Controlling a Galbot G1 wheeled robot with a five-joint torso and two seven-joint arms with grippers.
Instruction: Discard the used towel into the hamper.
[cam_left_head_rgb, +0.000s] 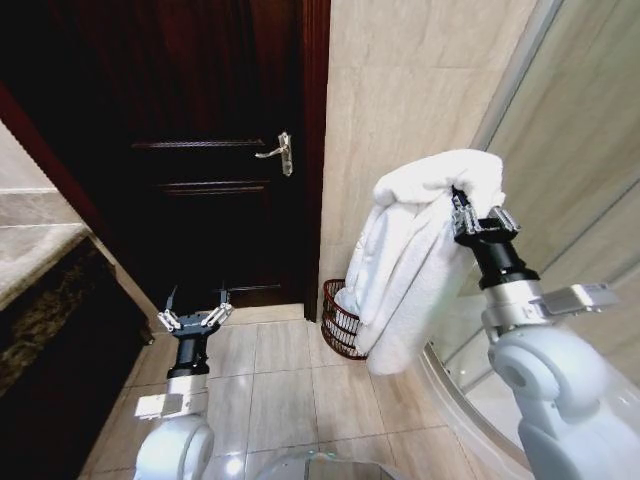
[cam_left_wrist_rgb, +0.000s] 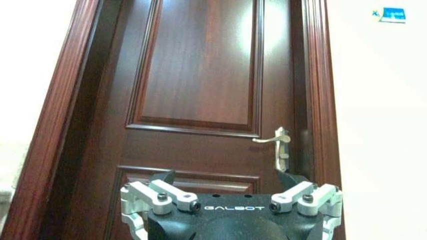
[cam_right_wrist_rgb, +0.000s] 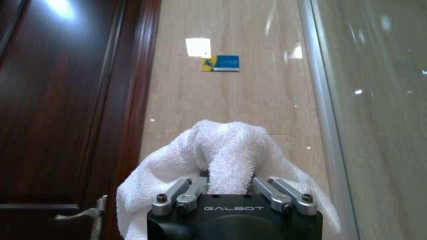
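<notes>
In the head view, the right gripper (cam_left_head_rgb: 478, 222) is raised high and clamped on a white towel (cam_left_head_rgb: 410, 255), whose folds hang down in front of it. The towel's lower end covers part of the hamper (cam_left_head_rgb: 338, 322) on the tiled floor (cam_left_head_rgb: 280, 380), so just its near rim and left side show. The hamper stands in the corner beside the dark wooden door (cam_left_head_rgb: 200, 150), well below the right gripper. The left gripper (cam_left_head_rgb: 195, 308) hangs low, fingers spread, holding nothing.
</notes>
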